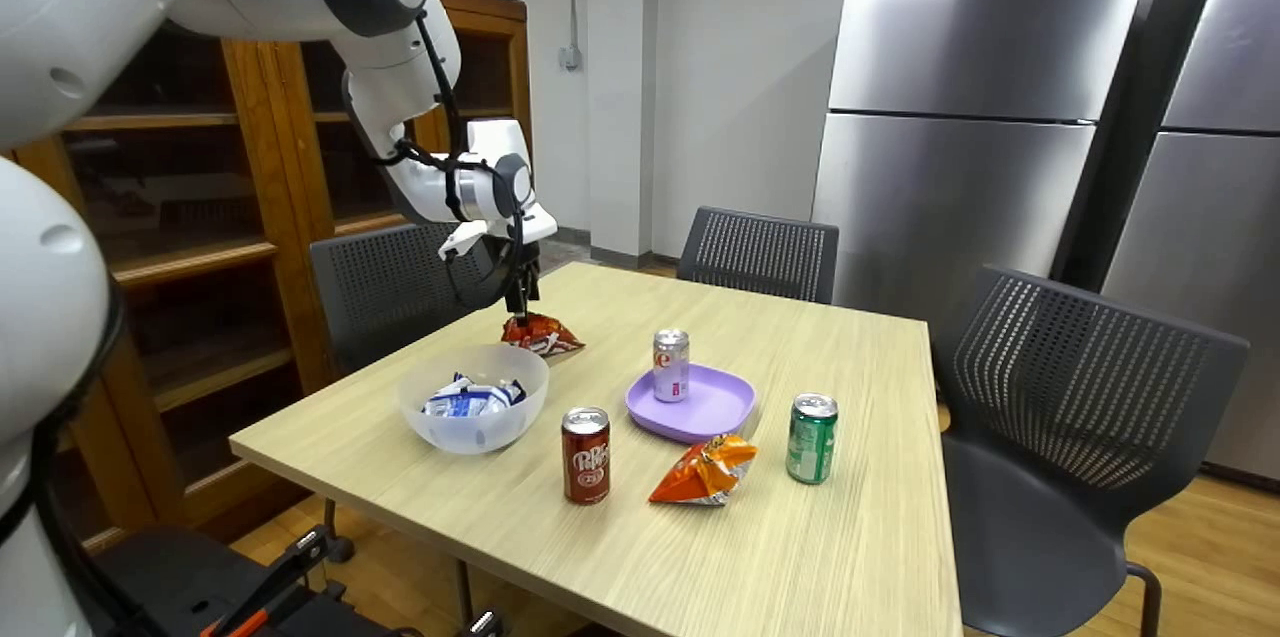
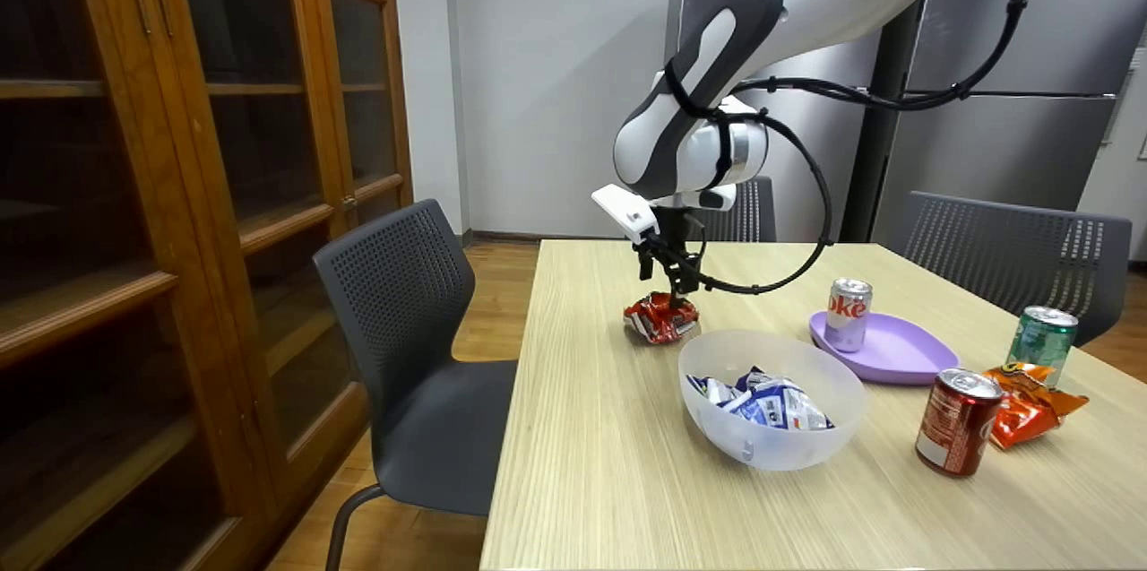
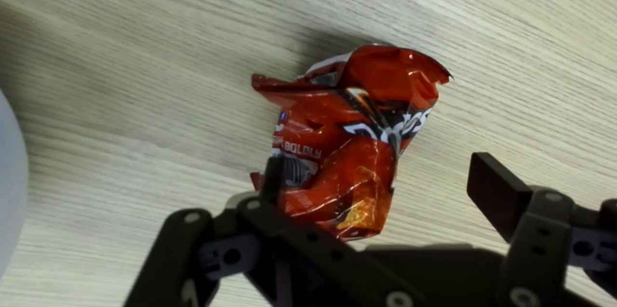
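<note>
Poised over the red bag (image 3: 359, 136), near the middle of the wrist view, with the gripper (image 3: 378, 179) spread wide astride it and nothing in hold; hard to tell whether touching at the lower left edge of the red bag. By all appearances done with lining up, but yet to close on it or raise it from the table (image 1: 830, 347), left of centre in an exterior view and near, though apart from, the bowl (image 1: 455, 437) of blue packets (image 1: 475, 401).

Probably an office break room: steel-fronted refrigerators (image 1: 950, 202), perforated-back chairs (image 1: 1085, 367), glass-fronted cabinet (image 2: 224, 239).
</note>
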Available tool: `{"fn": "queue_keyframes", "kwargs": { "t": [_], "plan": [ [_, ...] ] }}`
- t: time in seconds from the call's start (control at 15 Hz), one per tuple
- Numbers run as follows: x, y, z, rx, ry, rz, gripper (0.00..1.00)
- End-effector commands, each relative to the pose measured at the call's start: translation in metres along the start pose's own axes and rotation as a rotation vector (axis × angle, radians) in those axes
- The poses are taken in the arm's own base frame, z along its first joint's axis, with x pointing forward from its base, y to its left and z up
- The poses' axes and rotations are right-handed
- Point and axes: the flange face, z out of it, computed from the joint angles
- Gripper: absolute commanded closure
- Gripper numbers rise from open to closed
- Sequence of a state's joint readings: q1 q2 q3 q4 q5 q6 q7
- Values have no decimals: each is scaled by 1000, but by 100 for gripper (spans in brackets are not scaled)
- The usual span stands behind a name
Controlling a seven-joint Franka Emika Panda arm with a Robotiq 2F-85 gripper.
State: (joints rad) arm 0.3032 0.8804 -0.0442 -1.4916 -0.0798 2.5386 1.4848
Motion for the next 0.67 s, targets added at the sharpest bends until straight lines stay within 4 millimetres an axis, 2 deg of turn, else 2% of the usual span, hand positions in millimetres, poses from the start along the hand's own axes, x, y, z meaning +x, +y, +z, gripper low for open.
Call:
{"fn": "queue_keyframes", "kwargs": {
  "t": [0.0, 0.47, 0.6],
  "plan": [
    [3, -15, 2, -4, -4, -18, 32],
    [7, -20, 4, 1, 3, -17, 88],
    [8, -20, 4, -1, 3, -15, 99]
  ]
}}
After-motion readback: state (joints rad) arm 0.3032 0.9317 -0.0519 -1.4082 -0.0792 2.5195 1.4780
